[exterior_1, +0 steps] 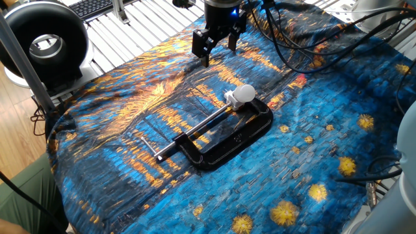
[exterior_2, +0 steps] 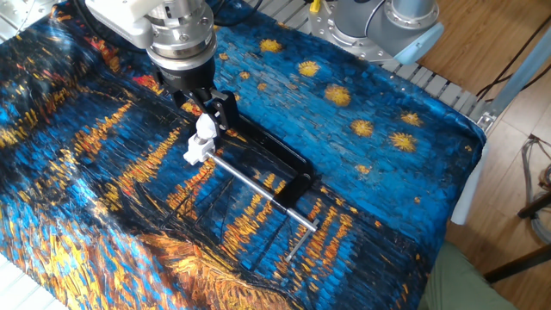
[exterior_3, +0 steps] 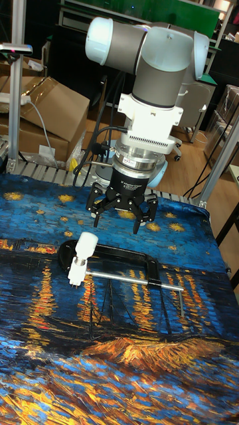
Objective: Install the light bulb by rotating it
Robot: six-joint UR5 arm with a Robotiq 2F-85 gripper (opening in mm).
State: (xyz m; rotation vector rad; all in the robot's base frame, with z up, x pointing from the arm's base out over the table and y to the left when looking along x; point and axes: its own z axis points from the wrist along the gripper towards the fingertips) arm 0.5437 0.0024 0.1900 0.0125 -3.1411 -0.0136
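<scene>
The small white light bulb (exterior_1: 245, 93) sits at the end of a white socket block (exterior_1: 231, 99), which is held by the screw rod of a black C-clamp (exterior_1: 229, 141) lying on the painted cloth. The bulb (exterior_2: 206, 127) (exterior_3: 86, 242) has nothing touching it. My gripper (exterior_1: 218, 44) (exterior_2: 205, 100) (exterior_3: 121, 214) hangs above the cloth just beyond the bulb, apart from it. It is open, with nothing between its black fingers.
A black round fan (exterior_1: 45, 40) and a keyboard (exterior_1: 94, 6) are past the table's far left edge. Black cables (exterior_1: 292, 45) trail over the cloth behind the gripper. A second arm's base (exterior_2: 383, 21) stands at the table edge. Cardboard boxes (exterior_3: 46, 113) are stacked behind.
</scene>
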